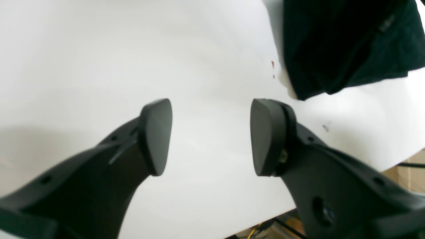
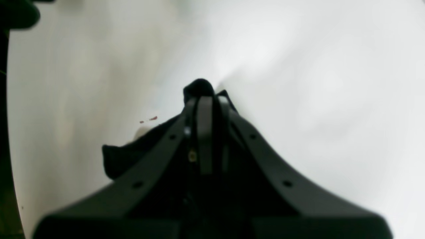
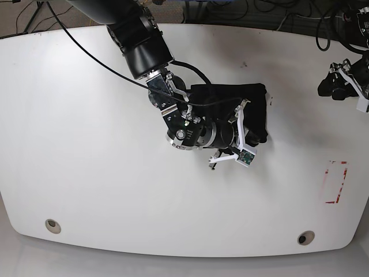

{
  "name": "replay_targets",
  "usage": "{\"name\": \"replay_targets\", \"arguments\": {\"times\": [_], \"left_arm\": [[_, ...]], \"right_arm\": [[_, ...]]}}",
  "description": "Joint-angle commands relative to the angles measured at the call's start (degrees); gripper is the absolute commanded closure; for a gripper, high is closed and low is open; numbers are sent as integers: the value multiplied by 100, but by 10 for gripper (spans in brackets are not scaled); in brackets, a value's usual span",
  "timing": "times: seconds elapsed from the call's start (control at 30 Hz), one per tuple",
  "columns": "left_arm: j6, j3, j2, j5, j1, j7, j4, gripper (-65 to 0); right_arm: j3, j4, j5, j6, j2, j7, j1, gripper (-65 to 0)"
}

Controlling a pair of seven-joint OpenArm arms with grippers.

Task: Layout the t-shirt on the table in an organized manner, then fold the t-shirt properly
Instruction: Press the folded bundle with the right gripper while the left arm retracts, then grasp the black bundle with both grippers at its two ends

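On the white table [image 3: 86, 144], the black t-shirt [image 3: 253, 107] lies bunched.

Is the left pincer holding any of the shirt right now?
No. In the left wrist view the left pincer is open over bare table, with the shirt lying apart from it.

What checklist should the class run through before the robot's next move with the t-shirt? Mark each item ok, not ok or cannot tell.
1. Right gripper shut on the t-shirt: ok, cloth pokes out past its tips.
2. Left gripper open and empty: ok.
3. Left gripper clear of the t-shirt: ok, at the table's far edge in the base view.
4. T-shirt laid out flat: not ok, bunched in a small heap.
5. Which part of the shirt is gripped: cannot tell.
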Motion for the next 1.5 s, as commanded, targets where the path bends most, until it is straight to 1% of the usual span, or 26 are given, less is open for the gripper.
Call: {"name": "replay_targets", "arguments": {"times": [0.0,0.1,0.17,0.27,0.37,0.43,0.5,0.57,0.63,0.67,0.7,0.73,0.83,0.97,1.0,1.07,1.13,1.17,1.2,1.27,1.33,1.4,1.47], "left_arm": [[-28,17,-121,-129,-32,-106,100,-346],[-28,113,-121,-129,-41,-106,100,-346],[-28,184,-121,-129,-50,-106,100,-346],[-28,324,-121,-129,-59,-106,109,-346],[-28,527,-112,-129,-76,-106,109,-346],[-28,711,-112,-129,-164,-115,118,-346],[-28,896,-103,-129,-287,-115,118,-346],[-28,1151,-103,-129,-410,-115,118,-346],[-28,1371,-59,-138,-489,-115,127,-346],[-28,1529,3,-138,-586,-115,206,-346],[-28,1590,29,-129,-639,-115,259,-346],[-28,1713,99,-129,-736,-115,399,-346],[-28,2047,231,-129,-885,-115,760,-346],[-28,2452,337,-129,-1078,-115,1234,-346],[-28,2540,372,-129,-1131,-115,1322,-346],[-28,2707,469,-129,-1219,-115,1481,-346],[-28,2900,556,-129,-1289,-115,1560,-346],[-28,2971,574,-129,-1325,-115,1560,-346],[-28,3111,627,-129,-1412,-115,1560,-346],[-28,3269,715,-112,-1544,-115,1551,-346],[-28,3384,785,12,-1641,-115,1542,-346],[-28,3489,873,319,-1685,-115,1542,-346],[-28,3542,978,627,-1703,-115,1533,-346]], "right_arm": [[11,-65,105,9,-88,328,194,-14],[11,-205,105,9,-88,539,194,-16],[11,-267,105,9,-88,635,194,-35],[11,-284,105,-211,-88,697,203,-138],[11,-196,105,-615,-88,697,203,-260],[11,23,105,-897,-88,714,168,-323],[20,261,105,-1072,-88,750,124,-352],[20,542,79,-1187,-88,750,10,-363],[29,797,44,-1239,-45,741,-69,-365],[90,999,61,-1239,96,706,-122,-365],[134,1069,88,-1231,148,697,-140,-365],[196,1210,105,-1231,236,618,-184,-365],[407,1421,105,-1222,306,292,-333,-365],[609,1535,105,-1213,535,169,-562,-355],[618,1535,105,-1213,561,187,-623,-342],[636,1535,105,-1213,588,196,-720,-293],[636,1527,105,-1213,737,196,-781,-219],[636,1518,105,-1213,781,196,-790,-192],[636,1509,105,-1213,852,196,-799,-147],[636,1465,105,-1213,878,196,-825,-98],[636,1333,105,-1213,887,196,-843,-76],[636,1122,105,-1187,887,240,-852,-86],[636,894,105,-1072,896,424,-861,-89]]}}
